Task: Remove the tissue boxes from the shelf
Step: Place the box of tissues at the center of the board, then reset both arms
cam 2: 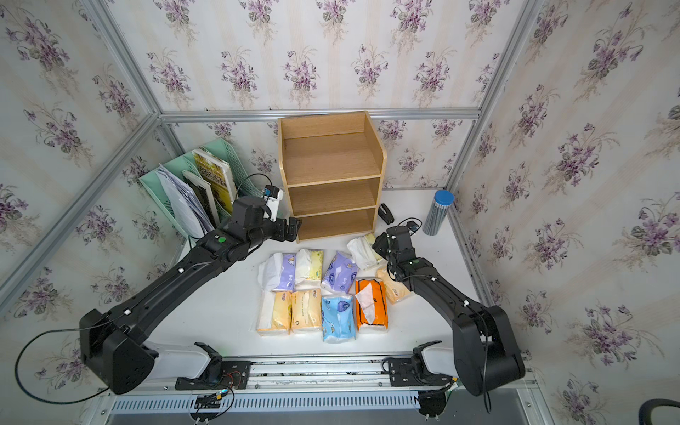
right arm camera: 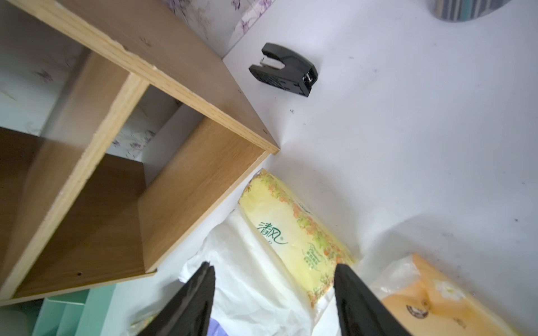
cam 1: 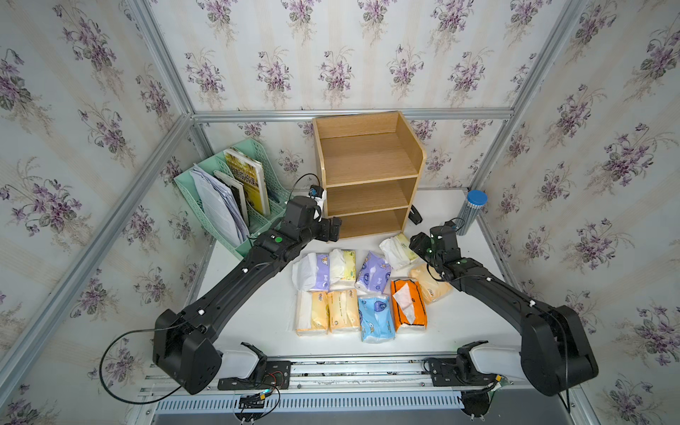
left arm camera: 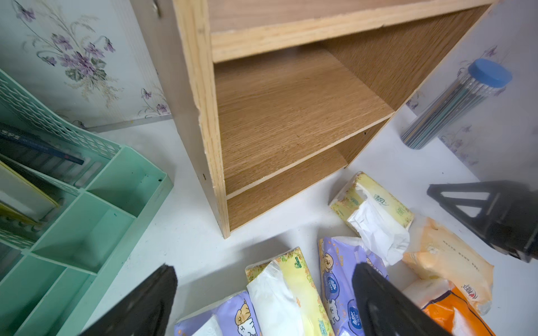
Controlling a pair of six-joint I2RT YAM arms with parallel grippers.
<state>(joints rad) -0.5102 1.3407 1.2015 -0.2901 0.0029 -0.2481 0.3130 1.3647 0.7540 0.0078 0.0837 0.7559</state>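
The wooden shelf (cam 1: 368,173) (cam 2: 331,173) stands at the back, and all three tiers show bare in both top views. Several tissue boxes lie on the white table in front of it, among them a purple one (cam 1: 373,274), an orange one (cam 1: 408,307) and a light blue one (cam 1: 375,318). A pale yellow box (cam 1: 395,248) (right arm camera: 294,232) lies by the shelf's front right corner. My right gripper (cam 1: 417,244) (right arm camera: 274,267) hovers over it, jaws apart on either side of it. My left gripper (cam 1: 333,230) (left arm camera: 265,269) is open and empty at the shelf's lower left front.
A mint-green file rack (cam 1: 228,198) with papers and a book stands left of the shelf. A black stapler (right arm camera: 283,69) lies right of the shelf. A clear pencil tube with a blue cap (cam 1: 473,211) stands near the right wall.
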